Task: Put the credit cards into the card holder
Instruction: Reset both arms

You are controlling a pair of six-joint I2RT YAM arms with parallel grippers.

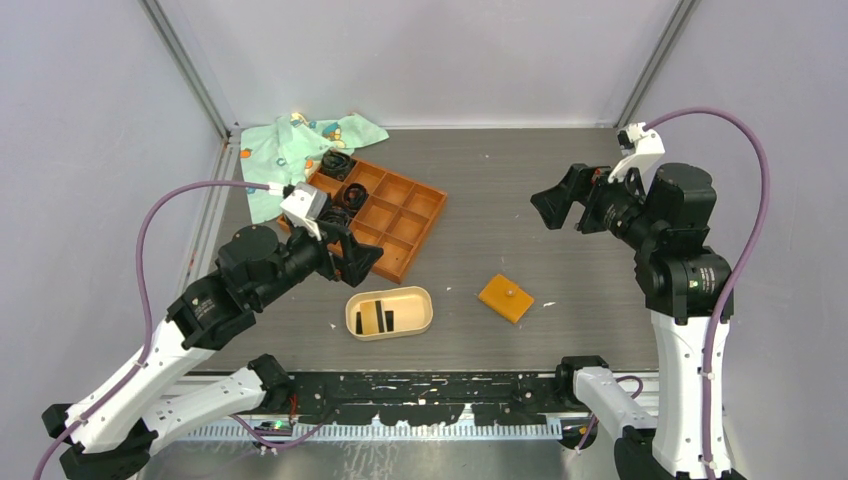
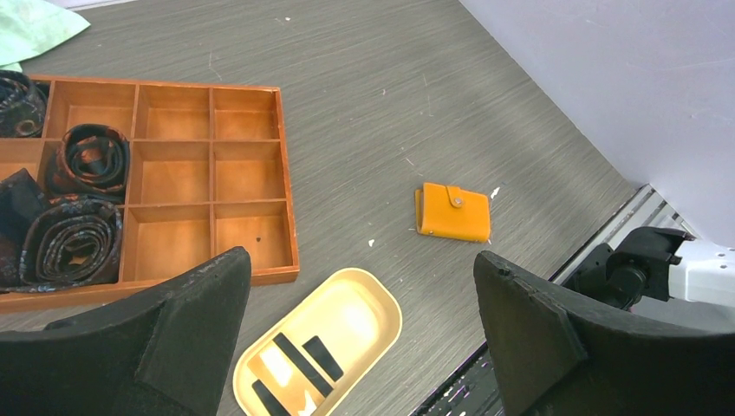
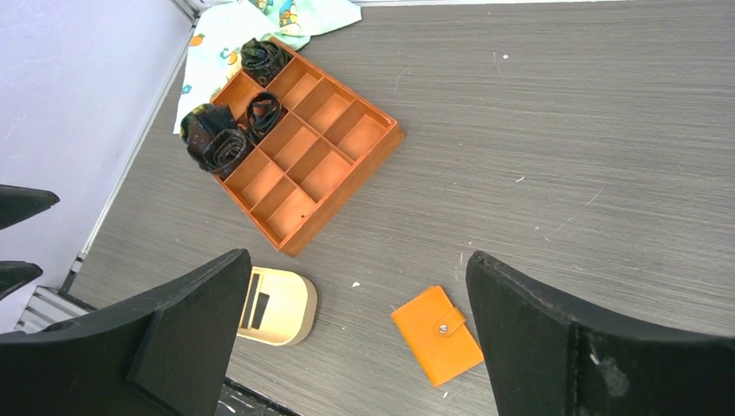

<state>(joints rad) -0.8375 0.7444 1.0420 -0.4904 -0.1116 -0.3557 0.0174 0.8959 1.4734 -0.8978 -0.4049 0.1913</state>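
The card holder (image 1: 389,296) is an orange snap wallet near the table's front, also in the left wrist view (image 2: 384,305) and the right wrist view (image 3: 299,308). A gold credit card with a dark stripe lies across a dark one in a small beige oval tray. My left gripper (image 1: 358,260) (image 2: 360,264) hangs open above and just behind the tray, with nothing between its fingers. My right gripper (image 1: 553,207) (image 3: 357,260) is raised at the right, open and empty, well apart from the tray.
The closed orange snap wallet (image 1: 505,297) (image 2: 453,212) (image 3: 438,334) lies right of the beige tray. Behind the beige tray is an orange grid tray (image 1: 400,225) (image 2: 173,173) (image 3: 299,147) with black coiled bands (image 2: 74,238) in its left cells. A pale printed cloth (image 1: 290,150) lies at the back left.
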